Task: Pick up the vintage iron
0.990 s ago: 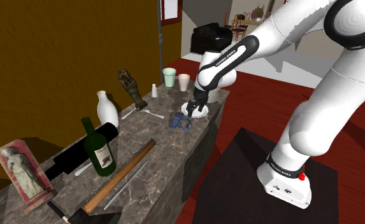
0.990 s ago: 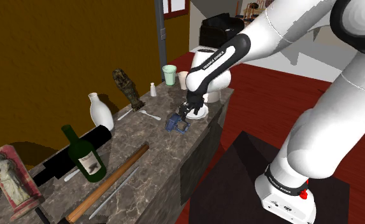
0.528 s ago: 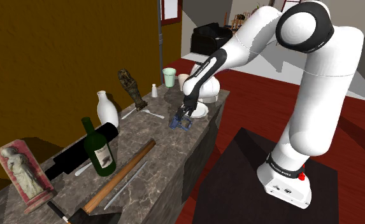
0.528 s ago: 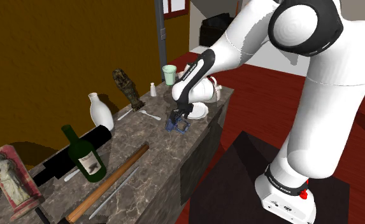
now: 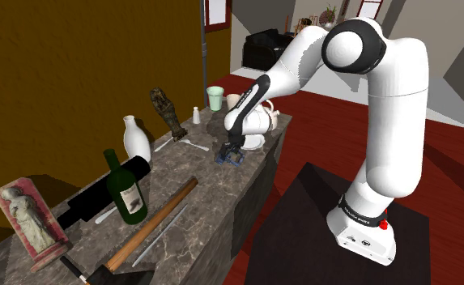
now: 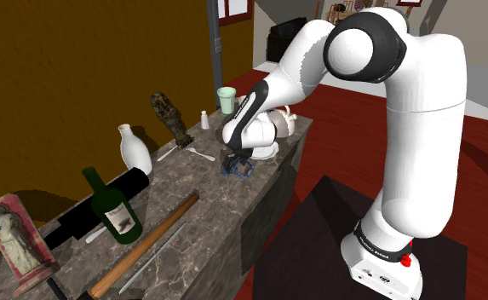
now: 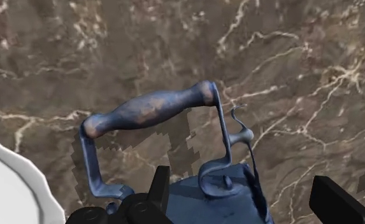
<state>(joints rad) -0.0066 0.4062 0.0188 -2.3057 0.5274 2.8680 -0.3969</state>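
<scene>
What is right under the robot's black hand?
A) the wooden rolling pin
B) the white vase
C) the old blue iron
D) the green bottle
C: in the wrist view the old blue iron sits right below the gripper, between its open fingers.

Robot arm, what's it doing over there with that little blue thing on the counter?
The white arm holds its black gripper right over the old blue-grey iron on the marble counter. Its fingers are open, one on each side of the iron, not squeezing it yet. The iron sits next to a white plate.
</scene>
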